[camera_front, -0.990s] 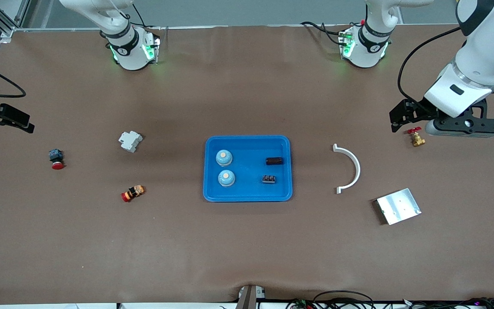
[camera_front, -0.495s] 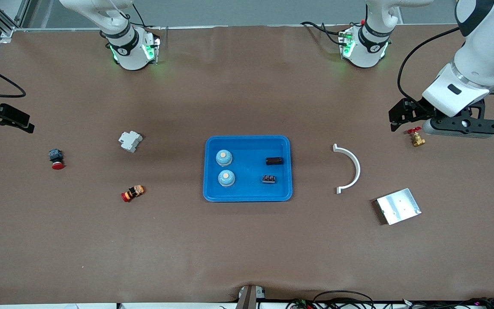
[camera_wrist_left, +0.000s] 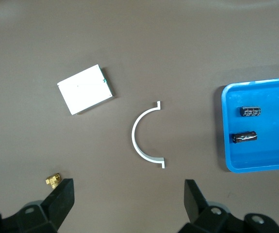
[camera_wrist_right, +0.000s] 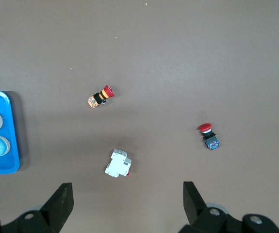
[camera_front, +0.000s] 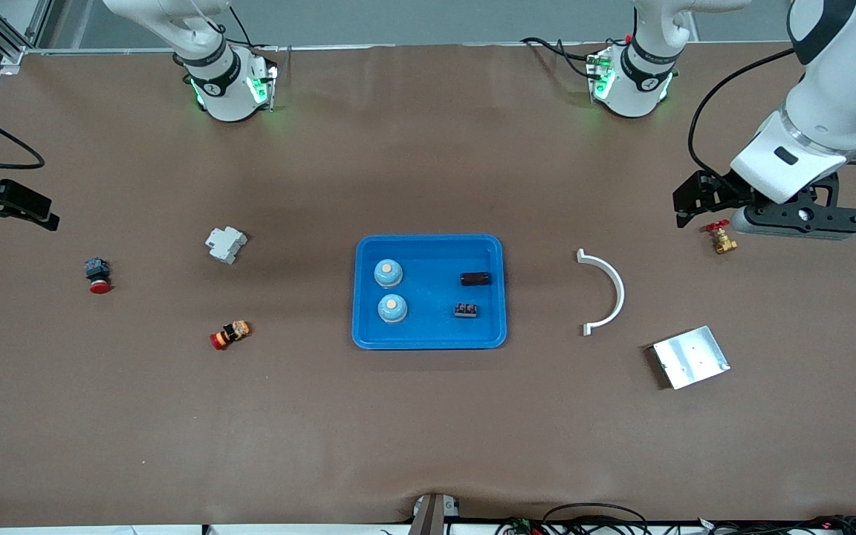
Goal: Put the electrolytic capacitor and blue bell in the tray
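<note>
Both grippers open, empty: left gripper over brass valve, right gripper waits; capacitor, two bells in tray.

table | tray | metal plate | white arc | brass valve

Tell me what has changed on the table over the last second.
The left tool barely moved: it stayed over the brass valve, fingers open, holding nothing. The right tool, the tray and its parts stayed put.
</note>
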Tool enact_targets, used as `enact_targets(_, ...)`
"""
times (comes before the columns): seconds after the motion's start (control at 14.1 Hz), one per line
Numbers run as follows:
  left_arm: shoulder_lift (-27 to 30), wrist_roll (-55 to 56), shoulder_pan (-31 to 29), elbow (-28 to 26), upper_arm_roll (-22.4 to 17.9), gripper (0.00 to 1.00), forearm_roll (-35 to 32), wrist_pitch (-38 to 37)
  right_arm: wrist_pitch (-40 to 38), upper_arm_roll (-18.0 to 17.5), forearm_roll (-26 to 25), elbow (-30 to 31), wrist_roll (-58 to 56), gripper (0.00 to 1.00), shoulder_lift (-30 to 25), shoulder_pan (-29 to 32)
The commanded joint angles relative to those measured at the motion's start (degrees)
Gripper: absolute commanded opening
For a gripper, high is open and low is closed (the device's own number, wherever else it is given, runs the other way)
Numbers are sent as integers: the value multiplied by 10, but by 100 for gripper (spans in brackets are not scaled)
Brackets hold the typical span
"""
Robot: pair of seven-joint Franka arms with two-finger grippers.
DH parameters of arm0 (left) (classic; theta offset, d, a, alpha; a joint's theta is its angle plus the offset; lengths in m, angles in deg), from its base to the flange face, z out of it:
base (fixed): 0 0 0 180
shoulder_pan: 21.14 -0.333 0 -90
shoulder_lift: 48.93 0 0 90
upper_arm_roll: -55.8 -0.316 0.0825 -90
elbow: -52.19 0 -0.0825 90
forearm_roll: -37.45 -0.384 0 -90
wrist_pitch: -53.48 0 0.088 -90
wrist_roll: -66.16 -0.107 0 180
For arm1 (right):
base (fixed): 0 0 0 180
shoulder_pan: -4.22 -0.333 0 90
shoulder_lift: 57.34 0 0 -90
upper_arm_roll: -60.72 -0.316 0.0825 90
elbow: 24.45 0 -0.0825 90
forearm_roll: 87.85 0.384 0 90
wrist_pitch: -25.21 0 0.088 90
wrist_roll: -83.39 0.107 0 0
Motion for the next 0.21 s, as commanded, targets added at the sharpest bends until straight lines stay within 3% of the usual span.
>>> enact_targets(0.0,8,-5,-3,-3,1,100,-7,-6,-2,-2,4,7,7,100,-13,2)
enact_targets(0.14,8,-5,-5,-3,1,100,-7,-6,-3,-2,4,7,7,100,-12,2)
